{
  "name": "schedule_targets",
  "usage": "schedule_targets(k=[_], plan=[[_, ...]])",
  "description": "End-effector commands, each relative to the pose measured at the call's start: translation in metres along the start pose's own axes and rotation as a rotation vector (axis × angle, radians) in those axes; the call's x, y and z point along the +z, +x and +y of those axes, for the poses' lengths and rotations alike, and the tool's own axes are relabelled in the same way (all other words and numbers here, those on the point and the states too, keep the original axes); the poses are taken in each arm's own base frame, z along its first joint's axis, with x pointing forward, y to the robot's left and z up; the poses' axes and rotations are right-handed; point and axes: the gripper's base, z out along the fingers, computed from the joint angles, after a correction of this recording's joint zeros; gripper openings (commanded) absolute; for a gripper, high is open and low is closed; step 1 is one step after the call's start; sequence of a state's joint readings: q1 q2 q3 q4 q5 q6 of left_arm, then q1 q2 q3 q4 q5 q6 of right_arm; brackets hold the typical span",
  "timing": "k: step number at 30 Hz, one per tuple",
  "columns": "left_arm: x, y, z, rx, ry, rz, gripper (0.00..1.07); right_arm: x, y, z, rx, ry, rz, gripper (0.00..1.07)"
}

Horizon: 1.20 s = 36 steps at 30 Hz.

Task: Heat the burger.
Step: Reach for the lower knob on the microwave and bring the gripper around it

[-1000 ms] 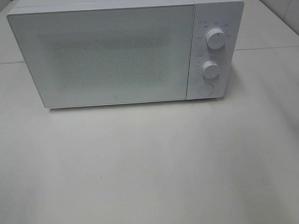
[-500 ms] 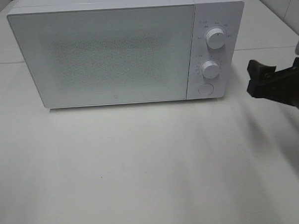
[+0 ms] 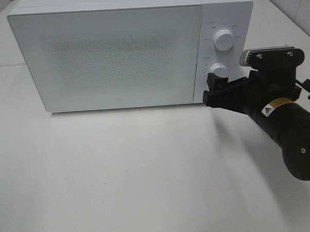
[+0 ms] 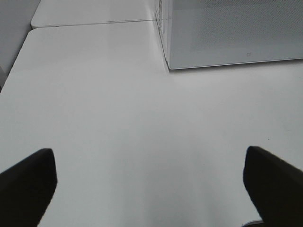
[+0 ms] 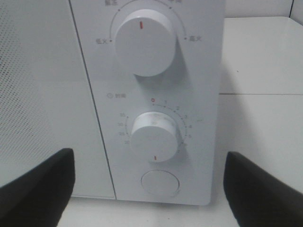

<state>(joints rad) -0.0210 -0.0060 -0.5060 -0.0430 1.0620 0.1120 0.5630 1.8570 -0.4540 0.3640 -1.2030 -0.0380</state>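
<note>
The burger is out of view. The white microwave (image 3: pixel 111 56) stands at the back of the table with its door shut and nothing visible through the frosted window. My right gripper (image 3: pixel 213 89) is open, right in front of the control panel at its lower end. In the right wrist view its black fingers (image 5: pixel 35 187) flank the lower knob (image 5: pixel 156 137) and the round button (image 5: pixel 161 183), apart from both. The upper knob (image 5: pixel 144 42) sits above them. My left gripper (image 4: pixel 151 184) is open over bare table, off the microwave's left front corner (image 4: pixel 168 64).
The white tabletop (image 3: pixel 137 173) spreads in front of the microwave. A seam between two table sections (image 4: pixel 94 23) runs behind its left side. The right arm's black body (image 3: pixel 289 136) lies over the table's right part.
My right arm has come in from the right edge and now sits in front of the microwave's control panel, covering the round button in the high view. The microwave has not changed.
</note>
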Motion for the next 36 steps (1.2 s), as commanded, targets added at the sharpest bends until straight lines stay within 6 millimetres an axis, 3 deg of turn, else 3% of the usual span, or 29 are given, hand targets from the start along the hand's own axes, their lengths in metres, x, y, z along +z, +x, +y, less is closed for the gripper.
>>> schedule_targets(k=[1,14,20,31,36], plan=[[-0.002,0.0,0.0,-0.006,0.001,-0.03,1.05,0.005,-0.011,0.004,-0.012,0.004,-0.116,0.76],[-0.002,0.0,0.0,-0.006,0.001,-0.03,1.05,0.041,-0.005,0.014,-0.104,0.024,-0.116,0.76],[-0.002,0.0,0.0,-0.006,0.001,-0.03,1.05,0.046,-0.005,0.015,-0.098,0.034,-0.122,0.76],[-0.002,0.0,0.0,-0.006,0.001,-0.03,1.05,0.053,0.01,0.012,-0.115,0.064,-0.079,0.76],[-0.002,0.0,0.0,-0.006,0.001,-0.03,1.05,0.057,0.007,0.014,-0.109,0.064,-0.097,0.76]])
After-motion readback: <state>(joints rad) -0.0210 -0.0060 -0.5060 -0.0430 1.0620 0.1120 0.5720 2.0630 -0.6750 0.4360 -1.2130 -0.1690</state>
